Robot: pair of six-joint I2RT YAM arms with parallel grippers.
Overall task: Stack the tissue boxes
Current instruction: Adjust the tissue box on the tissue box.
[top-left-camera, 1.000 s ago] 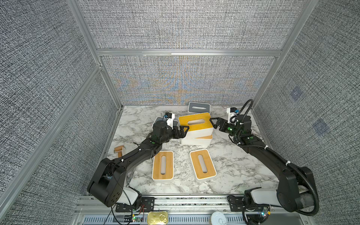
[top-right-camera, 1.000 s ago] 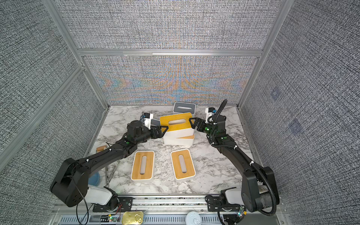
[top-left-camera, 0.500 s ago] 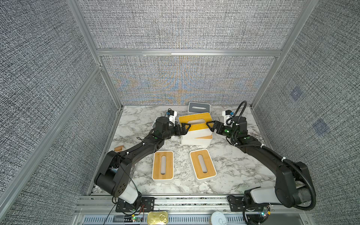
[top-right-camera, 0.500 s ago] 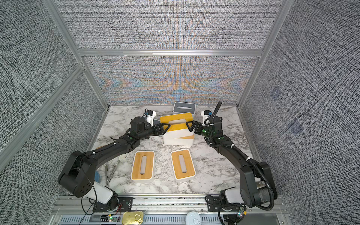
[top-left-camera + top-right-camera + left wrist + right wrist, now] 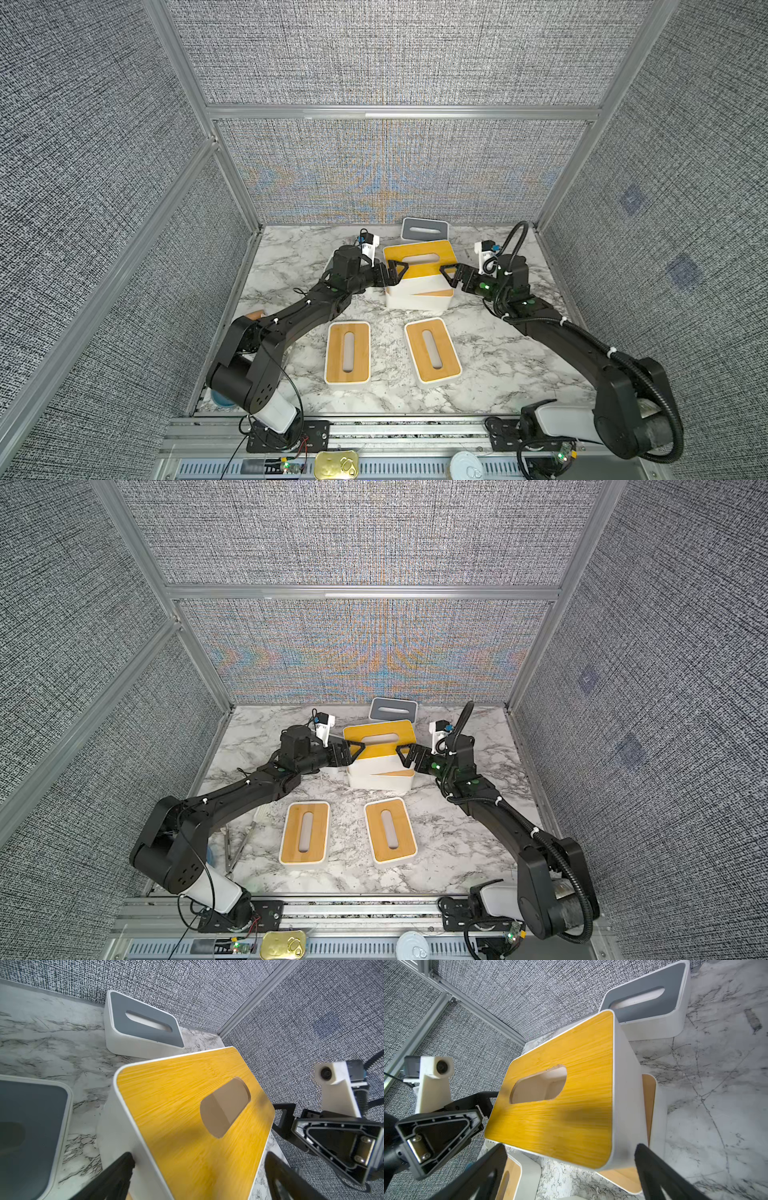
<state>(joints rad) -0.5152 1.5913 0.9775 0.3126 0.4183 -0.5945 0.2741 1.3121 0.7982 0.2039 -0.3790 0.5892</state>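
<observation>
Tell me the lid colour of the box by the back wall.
Grey lid, white body; clearest in the left wrist view.

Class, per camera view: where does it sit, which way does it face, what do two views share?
Both top views: high in front, looking down at marble table; arms, left tool, right tool show.
Left wrist: on left arm, facing yellow-lidded box; own fingers, right tool show.
Right wrist: mirrored; left tool shows.
Shared: rear grey-lidded box.

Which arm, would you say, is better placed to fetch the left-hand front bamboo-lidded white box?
Left, likely: the left gripper is open and its arm runs beside the bamboo-lidded box; the right gripper stands across the stacked boxes.
</observation>
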